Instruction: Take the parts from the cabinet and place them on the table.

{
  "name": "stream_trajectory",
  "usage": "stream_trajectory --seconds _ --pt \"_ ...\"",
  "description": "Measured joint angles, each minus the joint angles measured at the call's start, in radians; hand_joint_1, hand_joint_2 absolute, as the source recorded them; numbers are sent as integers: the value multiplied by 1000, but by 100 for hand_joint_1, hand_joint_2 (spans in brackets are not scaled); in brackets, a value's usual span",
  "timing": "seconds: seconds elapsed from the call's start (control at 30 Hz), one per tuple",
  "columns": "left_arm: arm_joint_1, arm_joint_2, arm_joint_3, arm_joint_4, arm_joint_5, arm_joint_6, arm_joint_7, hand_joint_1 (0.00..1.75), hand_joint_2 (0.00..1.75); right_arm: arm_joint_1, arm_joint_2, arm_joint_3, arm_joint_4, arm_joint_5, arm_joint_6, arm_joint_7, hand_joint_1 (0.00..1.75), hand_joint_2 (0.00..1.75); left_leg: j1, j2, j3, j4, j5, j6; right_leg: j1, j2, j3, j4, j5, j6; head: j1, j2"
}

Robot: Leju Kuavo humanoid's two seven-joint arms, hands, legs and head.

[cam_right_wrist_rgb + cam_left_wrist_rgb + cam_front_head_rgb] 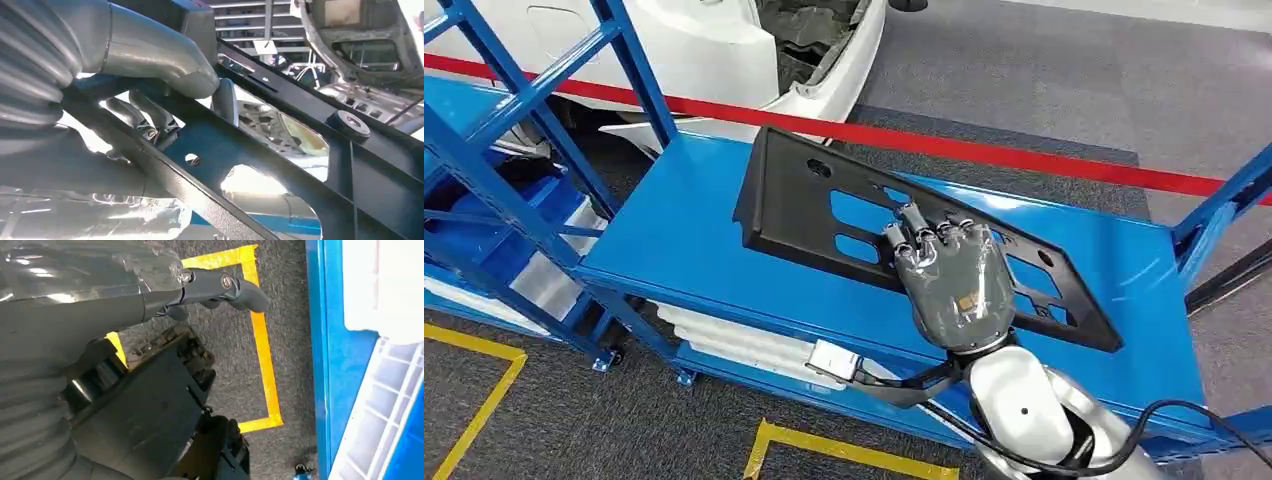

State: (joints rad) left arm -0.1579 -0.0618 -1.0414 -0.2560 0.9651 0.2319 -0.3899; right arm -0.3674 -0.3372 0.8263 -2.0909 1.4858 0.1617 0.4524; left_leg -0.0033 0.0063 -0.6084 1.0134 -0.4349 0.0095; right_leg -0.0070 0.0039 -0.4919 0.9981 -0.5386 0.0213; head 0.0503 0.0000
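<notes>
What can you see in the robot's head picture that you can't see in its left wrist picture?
The head view alone has the big black panel held above the blue table, the right hand gripping it, a red tape stretched in the air and a white car body behind. The left wrist view alone has the left hand hanging over the carpet, holding nothing. Both share grey carpet, yellow floor tape and blue metal.

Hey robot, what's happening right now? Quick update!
Right hand grips black panel over blue shelf. Left hand hangs empty above floor. Nothing in the way.
</notes>
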Motion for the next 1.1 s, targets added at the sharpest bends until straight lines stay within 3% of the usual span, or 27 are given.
stream_trajectory --seconds 0.07,0.1,0.13,0.2,0.23,0.27,0.3,0.33,0.4,0.43,0.53,0.57,0.63,0.67,0.73,0.77,0.8,0.83,0.9,0.93,1.07,1.1 --pt "1 0 0 0 0 0 0 0 175 0 0 -1 0 0 0 0 175 175 -4 -2 -3 -4 12 -12 -4 0 -8 -6 14 -17 -1 0" --pt "0 0 0 0 0 0 0 0 175 -2 0 -1 0 0 -2 1 175 175 0 -6 -9 11 -8 -17 -12 -7 -12 -12 25 -25 0 0" --pt "0 0 0 0 -1 0 0 0 175 -2 0 -1 0 0 -4 4 175 175 0 -5 -24 49 -54 -25 -12 -5 -22 -13 33 -32 -9 0" --pt "1 0 0 0 -2 0 2 0 175 -1 0 -4 0 1 -12 10 175 175 9 -5 -73 201 -160 -34 -11 -7 -42 -10 45 -39 -27 0" --pt "1 0 0 0 -2 0 2 0 175 -1 0 -6 0 1 -18 15 175 175 11 -5 -90 268 -189 -37 -10 -7 -51 -8 50 -39 -31 0" --pt "1 0 0 0 -2 0 2 0 175 -1 0 -9 0 1 -23 20 175 175 13 -5 -94 304 -193 -40 -10 -7 -60 -5 55 -37 -34 0" --pt "1 0 0 0 -2 0 2 0 175 0 0 -14 0 2 -29 25 175 175 14 -5 -75 292 -174 -40 -11 -7 -70 -1 59 -36 -37 0" --pt "1 0 0 0 -2 0 2 0 175 1 0 -20 0 2 -35 32 175 175 16 -5 -29 232 -140 -38 -11 -7 -77 4 62 -33 -40 0" --pt "0 0 0 0 -1 0 2 0 175 2 0 -36 -1 3 -40 44 175 175 15 -5 83 53 -81 -31 -13 -6 -86 12 66 -29 -45 0" --pt "-2 0 0 0 -1 1 2 0 175 4 -1 -46 -2 3 -43 49 175 175 14 -6 112 -8 -95 -26 -10 -6 -93 14 69 -24 -49 0" --pt "4 0 0 0 1 4 2 0 175 8 -5 -68 -5 3 -50 56 175 175 4 -7 105 -20 -85 -19 -12 -6 -98 12 86 -4 -48 0" --pt "5 0 0 0 1 6 2 0 175 11 -7 -75 -5 3 -50 56 175 175 7 -6 101 -27 -75 -8 -8 -4 -99 9 93 6 -48 0" --pt "2 0 0 0 1 7 2 0 175 16 -11 -85 -5 3 -53 56 175 175 14 0 90 -36 -57 7 -11 -5 -117 44 39 13 -44 0" --pt "1 0 0 0 1 7 2 0 175 16 -11 -89 -5 3 -55 56 175 175 13 1 81 -36 -52 14 -12 -5 -140 104 -12 13 -37 0" --pt "3 0 0 0 2 8 2 0 175 20 -12 -95 -5 3 -54 56 175 175 10 4 62 -35 -40 18 -11 -4 -196 270 -101 17 -22 0" --pt "3 0 0 0 2 8 2 0 175 21 -12 -97 -5 3 -53 55 175 175 8 4 55 -33 -35 17 -11 -5 -205 314 -111 18 -19 0" --pt "3 0 0 0 2 8 2 0 175 22 -13 -97 -5 3 -52 55 175 175 8 4 47 -32 -30 16 -11 -5 -191 311 -95 19 -15 0" --pt "3 -1 0 0 2 7 2 0 175 22 -13 -97 -5 3 -51 55 175 175 9 4 41 -29 -28 14 -11 -5 -155 265 -65 18 -11 0" --pt "2 -2 0 0 2 6 2 0 175 21 -13 -99 -5 2 -48 55 175 175 10 4 33 -20 -25 11 -12 -5 -45 87 9 14 -2 0" --pt "2 -2 0 0 2 6 2 0 175 20 -13 -101 -5 2 -46 55 175 175 8 4 25 -15 -24 7 -11 -4 -8 12 7 9 5 0" --pt "3 -3 0 0 2 3 2 0 175 20 -14 -104 -5 2 -40 56 175 175 5 2 13 -10 -3 -19 -3 -1 -15 -1 14 -2 3 0" --pt "3 -3 0 0 2 3 2 0 175 19 -14 -105 -5 2 -39 56 175 175 2 1 7 -4 -13 -24 -17 -4 -15 -13 23 -15 0 0"
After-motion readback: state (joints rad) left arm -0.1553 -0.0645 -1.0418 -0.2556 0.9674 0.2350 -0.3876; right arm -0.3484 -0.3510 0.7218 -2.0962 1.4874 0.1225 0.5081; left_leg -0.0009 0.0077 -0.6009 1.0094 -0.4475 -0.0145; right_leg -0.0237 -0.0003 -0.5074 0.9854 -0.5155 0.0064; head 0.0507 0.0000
